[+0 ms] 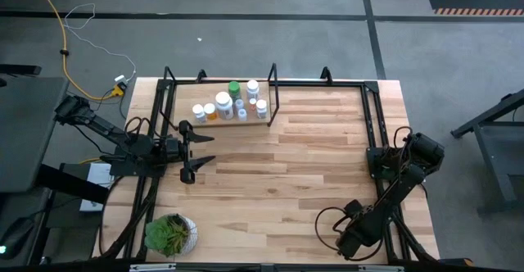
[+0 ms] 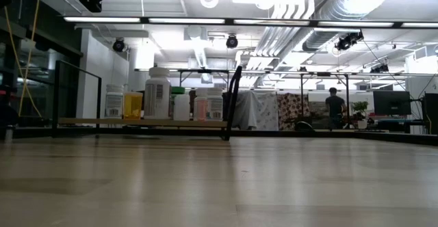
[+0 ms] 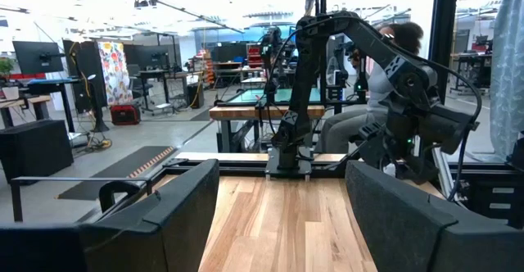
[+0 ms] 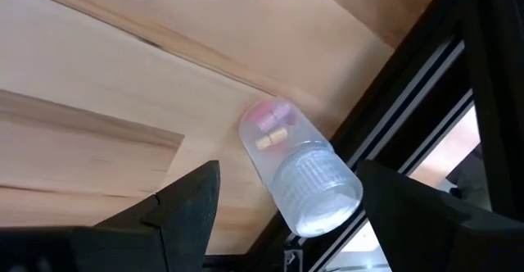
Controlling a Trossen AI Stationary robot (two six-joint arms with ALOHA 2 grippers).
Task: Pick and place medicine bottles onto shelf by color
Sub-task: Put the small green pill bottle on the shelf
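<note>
The shelf (image 1: pixel 214 123), a light-wood plank in a black rod frame, stands at the table's far left. It carries several medicine bottles: white ones (image 1: pixel 223 102), a green one (image 1: pixel 234 88) and an orange one (image 2: pixel 132 105). A clear bottle (image 4: pixel 274 145) with a white ribbed cap (image 4: pixel 319 194) and pink and yellow pills inside sits on the tabletop by the near right edge. My right gripper (image 4: pixel 288 174) is open, pointing steeply down, with one finger on each side of that bottle, apart from it. My left gripper (image 1: pixel 211 149) hangs open and level just near of the shelf.
Black frame rails (image 1: pixel 372 124) run along the table's sides, and one (image 4: pixel 393 83) lies right beside the clear bottle. A potted green plant (image 1: pixel 170 233) stands at the near left corner. Bare wood (image 1: pixel 286 174) spans the middle. A person (image 3: pixel 385 67) sits beyond the table.
</note>
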